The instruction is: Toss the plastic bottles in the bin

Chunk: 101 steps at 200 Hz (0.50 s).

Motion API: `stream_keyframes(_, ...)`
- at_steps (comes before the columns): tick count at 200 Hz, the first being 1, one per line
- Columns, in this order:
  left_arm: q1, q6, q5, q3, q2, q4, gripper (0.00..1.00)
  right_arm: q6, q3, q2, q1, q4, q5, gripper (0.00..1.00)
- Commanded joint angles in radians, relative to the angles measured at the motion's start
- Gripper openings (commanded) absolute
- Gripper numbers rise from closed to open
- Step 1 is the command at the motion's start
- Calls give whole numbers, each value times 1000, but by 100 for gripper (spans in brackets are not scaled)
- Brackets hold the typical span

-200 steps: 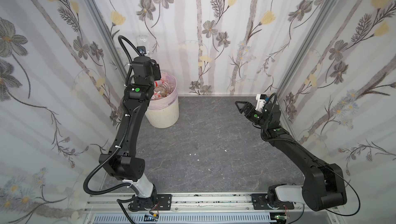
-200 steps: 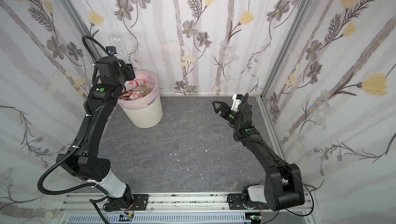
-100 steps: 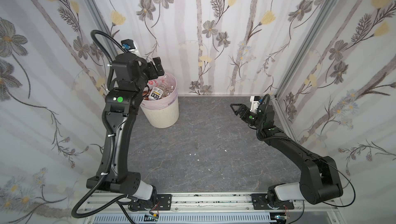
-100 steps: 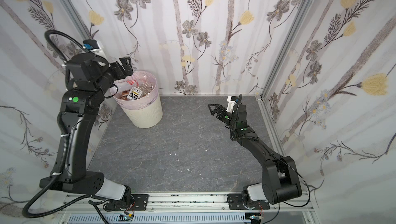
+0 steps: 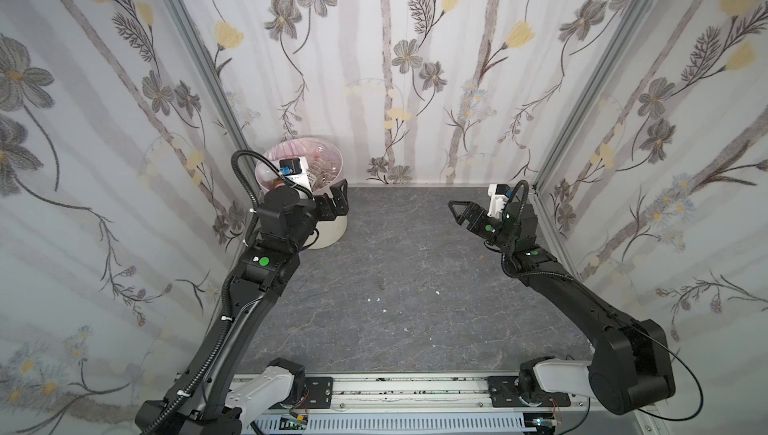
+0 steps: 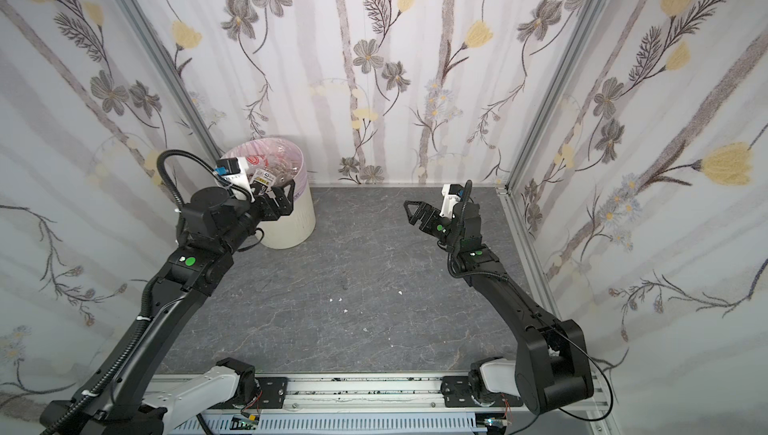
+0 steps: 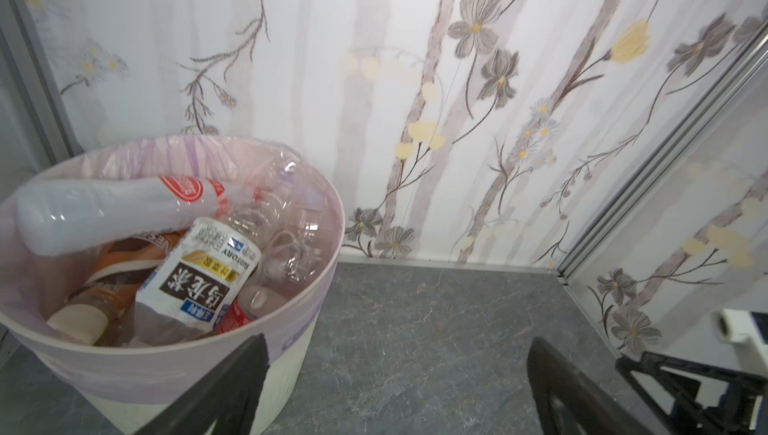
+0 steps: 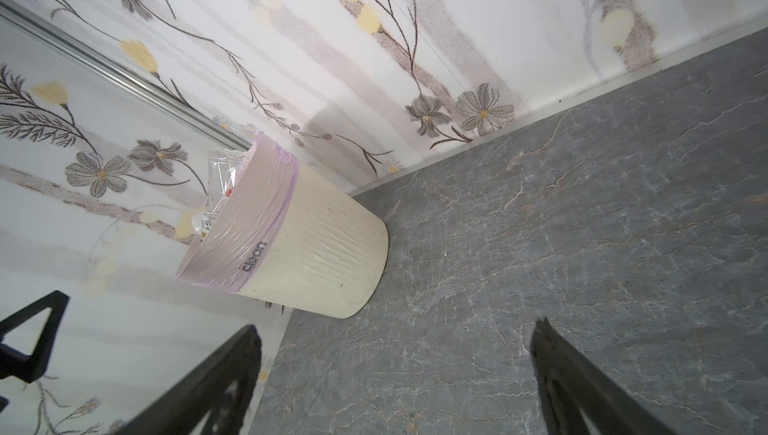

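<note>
In both top views the bin (image 5: 332, 229) (image 6: 296, 221), cream-white with a pale pink-lilac bag folded over its rim, stands on a dark grey stone-look floor (image 5: 395, 287), close to the flowered walls. The plastic bottles (image 6: 266, 171) lie piled inside it, up to about the rim. My left gripper (image 5: 336, 200) (image 6: 284, 198) hangs just beside the bin's rim, on the side away from the walls, jaws spread wide with nothing between them. My right gripper (image 5: 461, 212) (image 6: 415, 212) is well apart from the bin, across the bare floor, pointing toward it. It too is spread wide and empty.

From my left wrist, I look down into the bin (image 7: 328, 254). A white bottle with a red label (image 7: 104, 212) lies across the top of the pile. Just beside it a bottle with a white, gold and brown label (image 7: 203, 275) leans on it, and a brown bottle with a cream cap (image 7: 83, 316) sits lower, against the bin's wall. Crumpled clear bottles (image 7: 282, 212) fill the right side, toward the open floor. My left gripper's (image 7: 399, 343) two dark fingers stand far apart, one overlapping the bin's rim, holding nothing.

From my right wrist, the bin (image 8: 324, 262) appears tilted and far off, with clear plastic showing above its rim. My right gripper's (image 8: 395, 329) fingers frame only bare floor.
</note>
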Motion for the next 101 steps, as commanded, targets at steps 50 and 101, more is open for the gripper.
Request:
stream_keyframes(50, -8, 63, -341, -580, -173, 561, 100, -207, -280, -267, -19, 23, 488, 100)
stream_keyframes(101, -8, 92, -593, -804, -67, 833, 100, -391, -575, -428, -21, 371, 790, 100)
